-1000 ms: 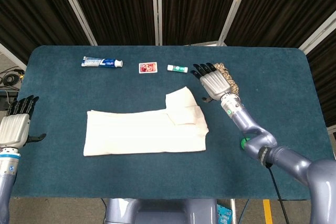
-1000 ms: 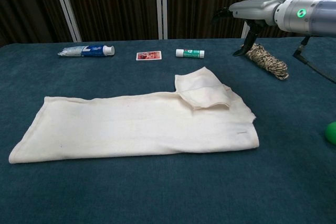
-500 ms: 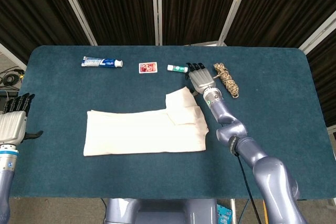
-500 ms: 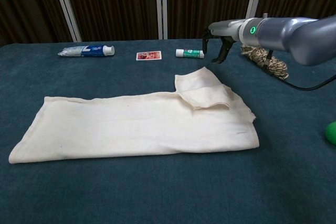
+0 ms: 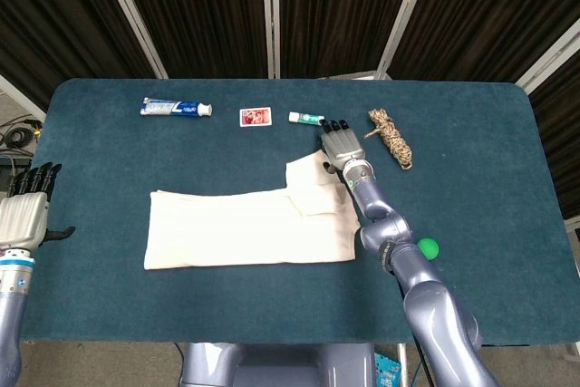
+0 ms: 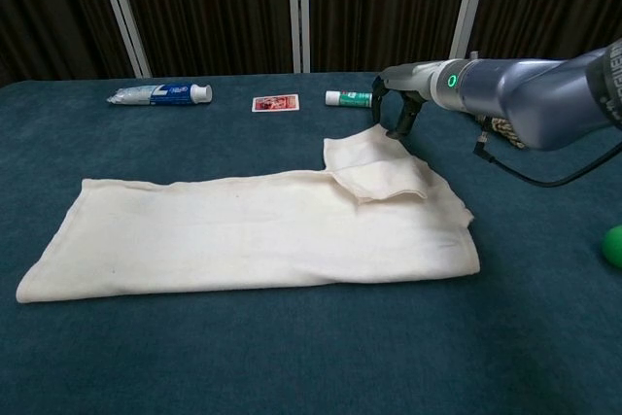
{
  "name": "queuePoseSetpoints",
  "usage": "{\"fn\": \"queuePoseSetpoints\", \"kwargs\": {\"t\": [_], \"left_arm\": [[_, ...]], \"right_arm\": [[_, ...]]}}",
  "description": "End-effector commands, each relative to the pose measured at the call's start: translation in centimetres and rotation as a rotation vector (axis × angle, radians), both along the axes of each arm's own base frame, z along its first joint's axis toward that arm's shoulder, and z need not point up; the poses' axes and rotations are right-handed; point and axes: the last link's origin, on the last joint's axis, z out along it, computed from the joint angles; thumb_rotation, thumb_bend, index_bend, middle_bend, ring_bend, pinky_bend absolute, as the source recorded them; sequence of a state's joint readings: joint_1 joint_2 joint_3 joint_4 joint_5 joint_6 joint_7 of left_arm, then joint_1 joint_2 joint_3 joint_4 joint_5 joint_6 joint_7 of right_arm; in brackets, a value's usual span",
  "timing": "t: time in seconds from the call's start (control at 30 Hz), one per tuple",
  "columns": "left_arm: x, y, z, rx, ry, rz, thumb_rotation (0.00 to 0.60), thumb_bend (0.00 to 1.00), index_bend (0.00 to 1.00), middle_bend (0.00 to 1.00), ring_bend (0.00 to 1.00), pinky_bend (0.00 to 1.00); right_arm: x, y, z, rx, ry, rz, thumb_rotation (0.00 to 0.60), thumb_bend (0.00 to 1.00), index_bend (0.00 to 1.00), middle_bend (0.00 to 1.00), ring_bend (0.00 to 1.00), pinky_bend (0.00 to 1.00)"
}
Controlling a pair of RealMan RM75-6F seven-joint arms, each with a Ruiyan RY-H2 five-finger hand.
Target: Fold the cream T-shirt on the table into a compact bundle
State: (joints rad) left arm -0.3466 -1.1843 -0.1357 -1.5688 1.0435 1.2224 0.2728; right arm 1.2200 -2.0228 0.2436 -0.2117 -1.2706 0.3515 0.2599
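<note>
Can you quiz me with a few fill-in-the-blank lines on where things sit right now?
1. The right hand hovers by the folded ____ of the cream T-shirt.
2. The card lies between the toothpaste tube and the small ____ tube.
3. The left hand is at the table's ____ edge, holding nothing.

Missing words: sleeve; green; left

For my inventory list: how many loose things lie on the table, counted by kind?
Garment: 1, the folded cream cotton T-shirt
Tubes: 2, the blue-and-white toothpaste tube, the small green-and-white tube
Card: 1, the red-and-white card
Rope: 1, the beige rope bundle
Ball: 1, the green ball
Total: 6
</note>
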Motion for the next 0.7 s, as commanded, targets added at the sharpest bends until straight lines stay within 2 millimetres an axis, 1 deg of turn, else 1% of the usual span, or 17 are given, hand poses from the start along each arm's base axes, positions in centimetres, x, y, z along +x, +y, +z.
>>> {"fn": "queuePoseSetpoints", "kwargs": {"t": [0.03,0.27,0.43,0.5,0.57,0.7], "left_arm": [[-0.06,0.02,-0.06,-0.001,0.000,0.003,0.600,0.00,0.00,0.00,0.00,0.00],[-0.11,0.03,-0.04,0.004,0.003,0.004,0.600,0.00,0.00,0.00,0.00,0.00],[-0.26,0.08,-0.07,0.003,0.007,0.008,0.600,0.00,0.00,0.00,0.00,0.00],[-0.31,0.09,-0.13,0.002,0.007,0.010,0.600,0.00,0.00,0.00,0.00,0.00],[-0.39,0.11,-0.14,0.001,0.010,0.013,0.600,0.00,0.00,0.00,0.00,0.00],[-0.45,0.15,-0.14,0.002,0.009,0.016,0.600,0.00,0.00,0.00,0.00,0.00]], "right_arm": [[-0.13,-0.01,-0.08,0.002,0.009,-0.004,0.600,0.30,0.40,0.00,0.00,0.00],[-0.66,-0.06,-0.15,0.008,0.038,-0.026,0.600,0.30,0.37,0.00,0.00,0.00],[-0.43,0.01,-0.32,0.003,0.028,-0.020,0.600,0.30,0.30,0.00,0.00,0.00],[-0.32,0.04,-0.40,0.003,0.028,-0.016,0.600,0.30,0.29,0.00,0.00,0.00],[-0.41,0.13,-0.59,0.011,0.033,-0.021,0.600,0.30,0.30,0.00,0.00,0.00],[-0.55,0.26,-0.81,0.021,0.032,-0.032,0.600,0.32,0.37,0.00,0.00,0.00]]}}
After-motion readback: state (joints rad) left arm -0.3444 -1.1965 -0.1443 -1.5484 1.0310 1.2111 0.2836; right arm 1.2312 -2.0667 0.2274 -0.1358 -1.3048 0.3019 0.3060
